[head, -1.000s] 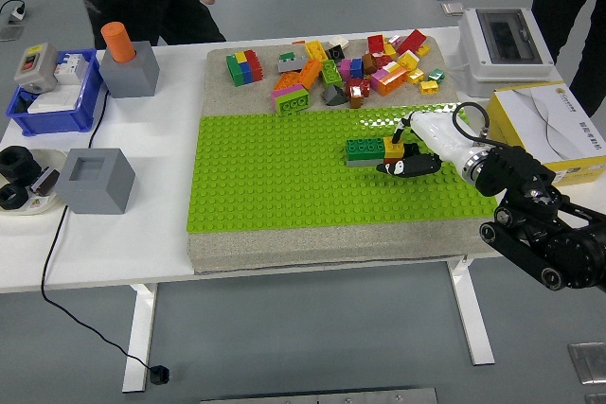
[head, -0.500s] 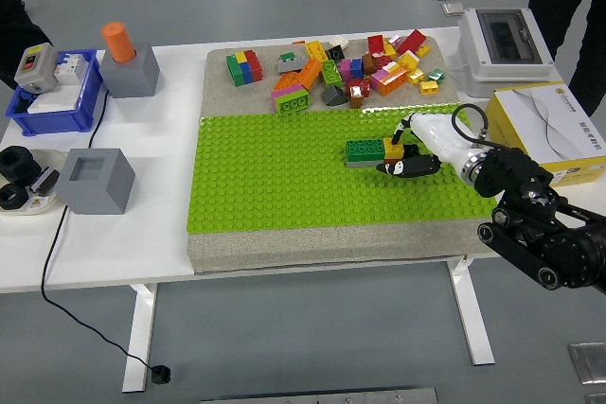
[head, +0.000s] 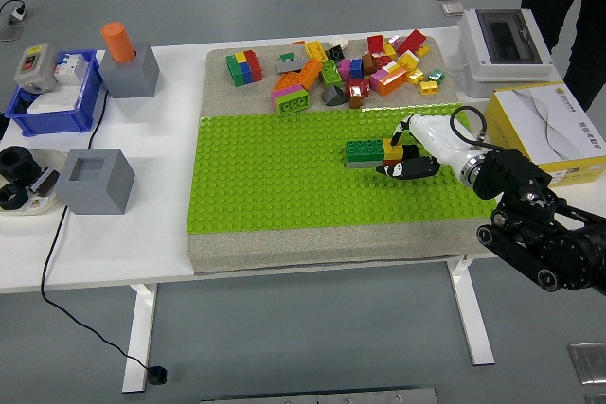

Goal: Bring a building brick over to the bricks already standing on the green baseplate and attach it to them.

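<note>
A dark green brick (head: 364,152) stands on the green baseplate (head: 275,177), right of its middle. A yellow brick (head: 393,150) sits against its right end. My right hand (head: 400,151) comes in from the right, white shell with black fingers, and its fingertips (head: 401,168) close around the yellow brick, pressing it beside the green one. A pile of loose coloured bricks (head: 331,68) lies on the tan mat behind the baseplate. My left hand is out of view.
At the right stand a grey electrical box (head: 502,40) and a white-yellow carton (head: 549,130). On the left sit two grey blocks (head: 92,180), one with an orange cylinder (head: 117,42), a blue bin (head: 52,92) and black rolls (head: 14,177). A person's dark leg (head: 563,7) stands top right.
The person at the far left has walked out of view. My right hand has stayed on the yellow brick, almost unmoved.
</note>
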{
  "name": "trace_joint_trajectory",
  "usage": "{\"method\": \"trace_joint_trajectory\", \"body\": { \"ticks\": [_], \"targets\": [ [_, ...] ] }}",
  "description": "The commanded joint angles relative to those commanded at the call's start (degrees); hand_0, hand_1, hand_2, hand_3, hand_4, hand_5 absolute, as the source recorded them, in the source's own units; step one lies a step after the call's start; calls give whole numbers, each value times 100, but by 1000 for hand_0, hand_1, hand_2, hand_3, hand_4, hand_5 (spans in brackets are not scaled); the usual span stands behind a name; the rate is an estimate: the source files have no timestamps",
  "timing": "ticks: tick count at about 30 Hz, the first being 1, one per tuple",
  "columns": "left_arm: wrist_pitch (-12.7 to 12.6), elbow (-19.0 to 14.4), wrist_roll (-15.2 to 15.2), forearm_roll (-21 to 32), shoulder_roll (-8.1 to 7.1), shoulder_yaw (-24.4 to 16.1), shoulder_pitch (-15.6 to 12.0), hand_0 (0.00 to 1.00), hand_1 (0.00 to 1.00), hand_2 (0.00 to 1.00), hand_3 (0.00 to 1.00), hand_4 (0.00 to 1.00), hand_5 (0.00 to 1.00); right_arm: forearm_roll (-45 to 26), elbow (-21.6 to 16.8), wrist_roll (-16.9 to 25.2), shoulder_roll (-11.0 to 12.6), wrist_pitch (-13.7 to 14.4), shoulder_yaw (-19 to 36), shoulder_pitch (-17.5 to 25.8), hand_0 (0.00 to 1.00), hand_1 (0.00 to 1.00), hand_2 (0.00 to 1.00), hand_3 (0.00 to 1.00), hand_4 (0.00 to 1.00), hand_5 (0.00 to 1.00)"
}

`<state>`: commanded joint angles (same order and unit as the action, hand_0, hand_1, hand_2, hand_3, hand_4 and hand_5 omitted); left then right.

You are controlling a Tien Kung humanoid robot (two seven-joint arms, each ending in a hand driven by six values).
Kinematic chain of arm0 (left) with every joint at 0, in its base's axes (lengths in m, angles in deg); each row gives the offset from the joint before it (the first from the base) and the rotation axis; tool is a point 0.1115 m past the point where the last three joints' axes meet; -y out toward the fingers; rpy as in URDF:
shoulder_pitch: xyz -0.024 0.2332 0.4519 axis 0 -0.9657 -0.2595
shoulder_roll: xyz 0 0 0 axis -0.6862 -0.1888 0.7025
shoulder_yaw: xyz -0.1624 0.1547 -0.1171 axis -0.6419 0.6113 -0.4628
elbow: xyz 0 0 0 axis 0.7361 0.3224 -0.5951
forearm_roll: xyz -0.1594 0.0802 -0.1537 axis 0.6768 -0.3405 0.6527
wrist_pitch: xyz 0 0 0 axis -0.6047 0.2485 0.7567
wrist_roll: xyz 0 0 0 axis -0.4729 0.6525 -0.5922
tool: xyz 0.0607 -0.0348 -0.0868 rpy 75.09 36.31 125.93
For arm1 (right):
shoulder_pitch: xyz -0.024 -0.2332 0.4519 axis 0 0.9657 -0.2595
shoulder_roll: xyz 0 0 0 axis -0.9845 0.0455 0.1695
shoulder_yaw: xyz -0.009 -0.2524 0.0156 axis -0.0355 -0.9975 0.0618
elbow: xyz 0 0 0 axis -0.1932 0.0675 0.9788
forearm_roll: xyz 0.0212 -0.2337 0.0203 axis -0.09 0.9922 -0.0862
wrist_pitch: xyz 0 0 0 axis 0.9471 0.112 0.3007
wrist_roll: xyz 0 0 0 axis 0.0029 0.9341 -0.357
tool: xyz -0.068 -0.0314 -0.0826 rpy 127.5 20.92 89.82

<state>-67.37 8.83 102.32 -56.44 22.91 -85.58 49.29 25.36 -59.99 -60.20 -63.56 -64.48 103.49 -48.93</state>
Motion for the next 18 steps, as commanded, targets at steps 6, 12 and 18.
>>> {"method": "trace_joint_trajectory", "body": {
  "ticks": [6,12,18],
  "targets": [
    [-4,0,-5,8,2,4,-2,778,773,713,449,998,818,-8,15,2,-1,-1,-34,13,712,734,824,591,888,587],
    [-10,0,-6,15,6,4,-8,778,772,713,449,998,820,-15,-94,5,32,23,20,8,710,734,824,585,886,585],
    [-12,0,-5,22,9,1,-21,776,771,713,449,998,820,-94,-231,7,104,43,105,22,709,734,823,588,885,582]
  ]
}}
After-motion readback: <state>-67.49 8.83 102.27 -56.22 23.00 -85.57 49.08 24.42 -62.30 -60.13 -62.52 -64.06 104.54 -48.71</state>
